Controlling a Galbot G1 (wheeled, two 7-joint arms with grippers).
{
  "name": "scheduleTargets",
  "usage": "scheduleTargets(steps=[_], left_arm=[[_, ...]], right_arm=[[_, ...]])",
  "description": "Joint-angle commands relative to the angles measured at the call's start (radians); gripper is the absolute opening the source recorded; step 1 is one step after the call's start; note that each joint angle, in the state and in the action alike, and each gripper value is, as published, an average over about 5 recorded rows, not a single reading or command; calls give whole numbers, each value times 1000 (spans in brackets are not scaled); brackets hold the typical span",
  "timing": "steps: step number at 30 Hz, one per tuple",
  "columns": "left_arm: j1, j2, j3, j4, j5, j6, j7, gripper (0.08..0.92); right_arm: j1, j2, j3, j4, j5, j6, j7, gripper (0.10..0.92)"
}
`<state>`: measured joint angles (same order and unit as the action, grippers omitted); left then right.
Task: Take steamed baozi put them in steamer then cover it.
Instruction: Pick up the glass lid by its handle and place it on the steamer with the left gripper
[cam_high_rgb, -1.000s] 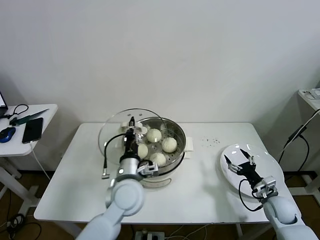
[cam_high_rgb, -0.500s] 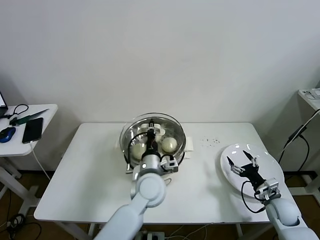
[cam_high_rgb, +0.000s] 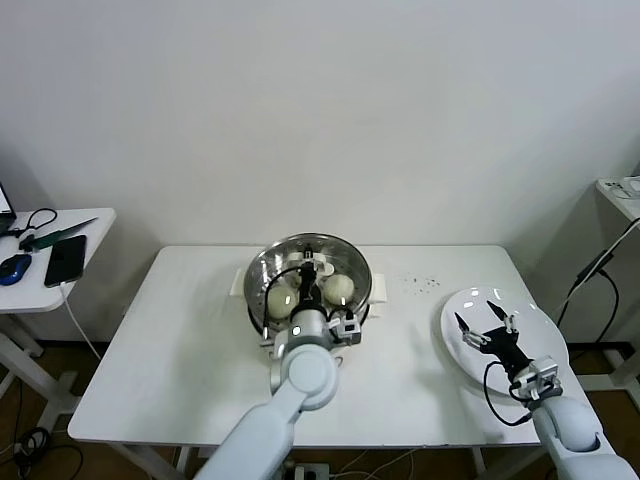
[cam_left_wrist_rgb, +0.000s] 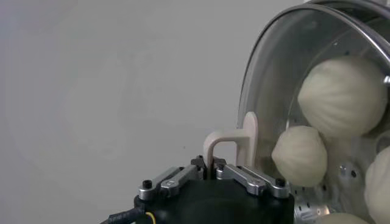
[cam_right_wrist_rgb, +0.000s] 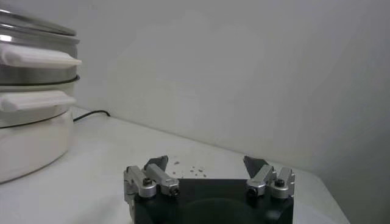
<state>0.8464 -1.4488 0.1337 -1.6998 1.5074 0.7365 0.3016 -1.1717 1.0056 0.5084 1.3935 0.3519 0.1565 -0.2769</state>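
The right tool (cam_high_rgb: 487, 327) is closest to us, low on the right side — its fingers are spread wide with nothing in them. It hangs just over a flat white plate (cam_high_rgb: 535, 325) near the right edge of the white tabletop (cam_high_rgb: 170, 350). In the right wrist view the same tool (cam_right_wrist_rgb: 207, 171) is wide apart too, and the steamer (cam_right_wrist_rgb: 30, 97) shows well off to one side.

A bit farther back, in the middle of the tabletop, sits the steamer (cam_high_rgb: 355, 305), shiny and round on its white base. The cover (cam_high_rgb: 345, 262) lies on top of it. The left tool (cam_high_rgb: 308, 270) is clenched tight on the cover's cream handle (cam_left_wrist_rgb: 234, 140) — the left wrist view shows the two fingers (cam_left_wrist_rgb: 247, 178) pinched on the handle's outer bar.

Through the glass you can see the steamed baozi (cam_high_rgb: 339, 288) inside the steamer, round and pale. The left wrist view shows them (cam_left_wrist_rgb: 344, 94) sitting on the tray with holes.

Farther left, apart from the tabletop, a small side table (cam_high_rgb: 95, 225) holds a phone (cam_high_rgb: 66, 259) and a mouse (cam_high_rgb: 14, 268).
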Motion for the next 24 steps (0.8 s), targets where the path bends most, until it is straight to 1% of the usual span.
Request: scheduleTargets(steps=[1, 14, 24], left_arm=[[-7, -13, 6, 23, 2, 49, 0, 148], [-1, -3, -1, 39, 4, 49, -11, 148], [1, -4, 11, 42, -2, 49, -36, 148]], right_arm=[[0, 1, 3, -1, -1, 1, -1, 823], [-4, -2, 8, 0, -4, 2, -7, 823], [-5, -1, 11, 1, -5, 2, -11, 823]])
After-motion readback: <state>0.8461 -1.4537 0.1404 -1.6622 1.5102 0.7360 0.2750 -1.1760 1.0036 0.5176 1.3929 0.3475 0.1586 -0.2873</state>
